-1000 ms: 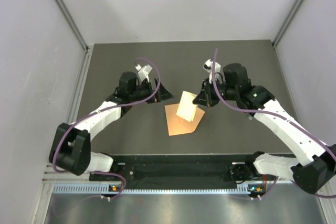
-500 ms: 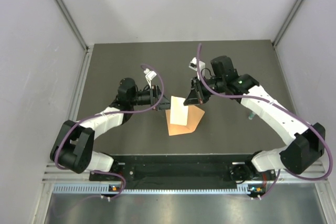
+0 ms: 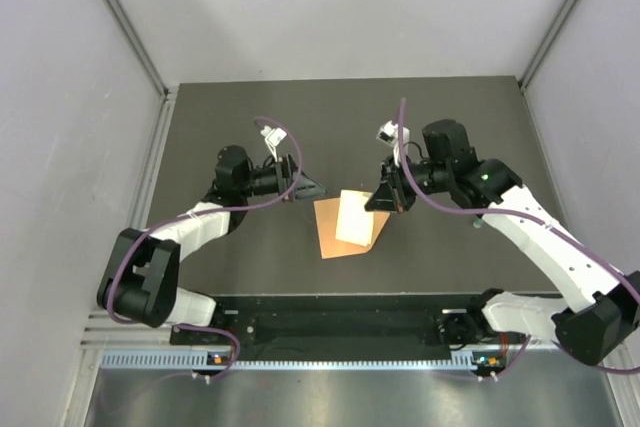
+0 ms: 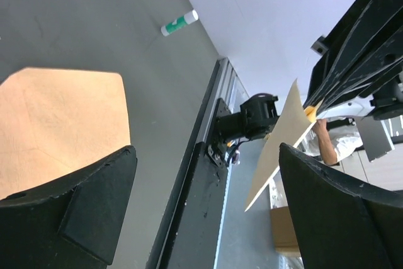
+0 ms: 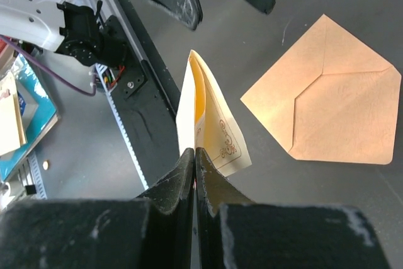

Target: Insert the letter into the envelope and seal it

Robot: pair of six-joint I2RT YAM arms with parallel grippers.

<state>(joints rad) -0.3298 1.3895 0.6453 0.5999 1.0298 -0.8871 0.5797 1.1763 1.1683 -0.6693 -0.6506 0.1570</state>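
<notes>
R arm (image 3: 520, 217) inward, R jaws pinching letter (image 3: 355, 219) over envelope (image 3: 326, 237), L arm (image 3: 200, 219) raised, L jaws wide, empty

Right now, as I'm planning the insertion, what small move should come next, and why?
Probably move the open left tool to the letter to grip its free edge: the envelope lies flat and unheld, while the right tool, shut on the letter, holds it tilted above.
</notes>
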